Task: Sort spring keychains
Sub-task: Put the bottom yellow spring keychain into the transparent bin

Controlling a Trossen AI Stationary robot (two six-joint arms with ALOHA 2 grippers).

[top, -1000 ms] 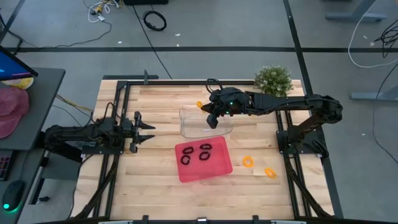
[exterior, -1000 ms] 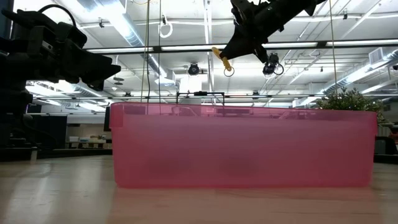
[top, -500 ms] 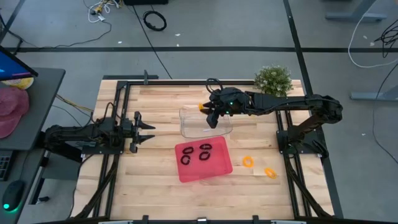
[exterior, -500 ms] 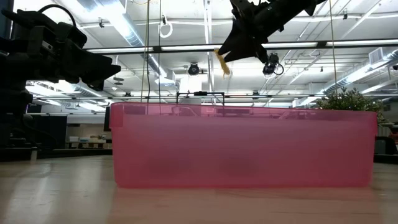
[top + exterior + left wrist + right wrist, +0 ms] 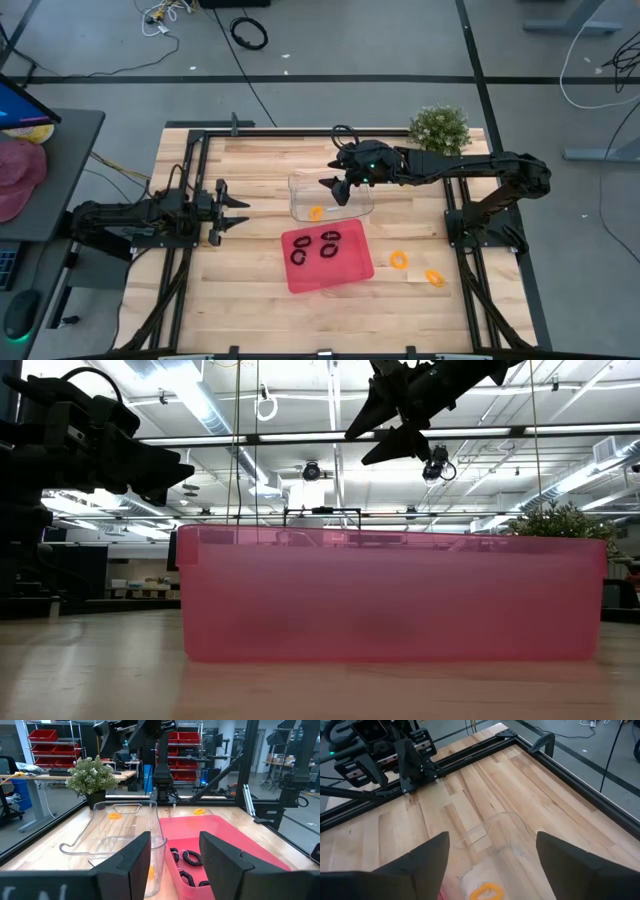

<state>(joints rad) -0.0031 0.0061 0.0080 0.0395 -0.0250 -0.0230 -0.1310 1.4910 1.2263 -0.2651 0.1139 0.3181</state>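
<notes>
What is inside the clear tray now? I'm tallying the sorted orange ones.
One orange spring keychain lies in the clear tray, below the right gripper's open fingers. The gripper covers part of the tray, so anything under it is hidden.

One camera looks straight down on the worktop [image 5: 250, 270]; another sits level, close in front of the red tray [image 5: 390, 595]. Both wrist cameras share the clear bin [image 5: 125, 837].

In the low view the red tray [image 5: 390, 595] hid whatever lay behind its wall. We saw only part of one orange keychain [image 5: 486, 892], cut by the frame's edge, and the black keychains [image 5: 315, 246] perhaps numbered four.
</notes>
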